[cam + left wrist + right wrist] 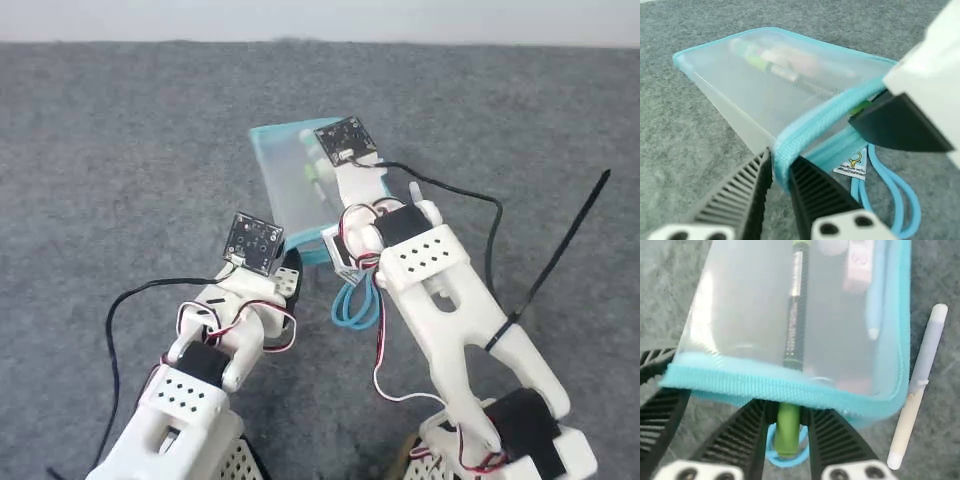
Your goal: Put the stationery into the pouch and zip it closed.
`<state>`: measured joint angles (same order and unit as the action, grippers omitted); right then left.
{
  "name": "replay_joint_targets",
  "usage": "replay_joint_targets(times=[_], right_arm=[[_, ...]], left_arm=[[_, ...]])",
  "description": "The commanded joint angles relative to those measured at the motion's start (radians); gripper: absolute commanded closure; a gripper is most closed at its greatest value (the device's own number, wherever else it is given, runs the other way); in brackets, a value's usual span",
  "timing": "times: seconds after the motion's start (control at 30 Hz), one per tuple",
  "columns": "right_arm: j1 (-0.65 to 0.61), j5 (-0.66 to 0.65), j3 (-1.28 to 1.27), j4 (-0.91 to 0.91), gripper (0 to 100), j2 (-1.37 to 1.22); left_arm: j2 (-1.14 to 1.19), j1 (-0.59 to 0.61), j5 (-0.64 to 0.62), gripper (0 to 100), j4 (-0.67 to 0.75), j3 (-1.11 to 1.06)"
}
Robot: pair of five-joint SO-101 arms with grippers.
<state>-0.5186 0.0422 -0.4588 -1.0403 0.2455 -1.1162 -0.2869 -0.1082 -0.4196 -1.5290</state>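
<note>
Grippers (2): left gripper (pixel 781 166) and right gripper (pixel 787 411), side by side at the pouch's near zipper edge.
Left gripper: fingers pinched tight on the corner of the zipper edge of the pouch (pixel 285 175).
Right gripper: fingers clamped on the green end of the green pen (pixel 788 432). The pen's dark barrel runs under the zipper edge into the pouch.
Cord (1): blue cord loop (pixel 355 305), lying on the mat at that same edge, between the two arms.
Pouch (1): translucent with teal trim, lying on the grey mat (pixel 120 150).
Inside pouch (4 seen): green pen, partly in; pale blue pen (pixel 875 295); pink item (pixel 860 265); white rounded item.
Outside pouch (1): loose pen (pixel 917 390), lilac and cream, on the mat just beside the pouch's side seam.
</note>
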Motion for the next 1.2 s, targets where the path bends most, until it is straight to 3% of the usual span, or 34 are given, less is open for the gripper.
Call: replay_joint_targets(times=[0.0,0.13,0.33,0.6,0.83,0.97,1.17], right_arm=[[0.001,0.011,0.087,0.068,99.1,0.008],[-0.007,0.008,0.101,0.071,97.1,-0.033],[-0.028,0.006,0.130,0.064,80.4,-0.077],[-0.019,-0.061,0.143,0.012,81.7,-0.073],[-0.012,-0.164,0.262,-0.274,81.7,0.071],[0.079,-0.170,0.250,-0.363,81.8,0.171],[0.223,-0.178,0.071,-0.348,81.8,0.205]], left_arm=[[-0.023,-0.012,0.014,99,0.043,0.041],[-0.023,-0.012,0.014,99,0.043,0.041],[-0.023,-0.012,0.014,99,0.043,0.039],[-0.023,-0.012,0.014,99,0.043,0.039],[-0.023,0.012,0.014,99,0.043,0.039],[-0.023,0.100,0.014,99,0.044,0.041],[-0.023,0.173,0.014,99,0.041,0.039]])
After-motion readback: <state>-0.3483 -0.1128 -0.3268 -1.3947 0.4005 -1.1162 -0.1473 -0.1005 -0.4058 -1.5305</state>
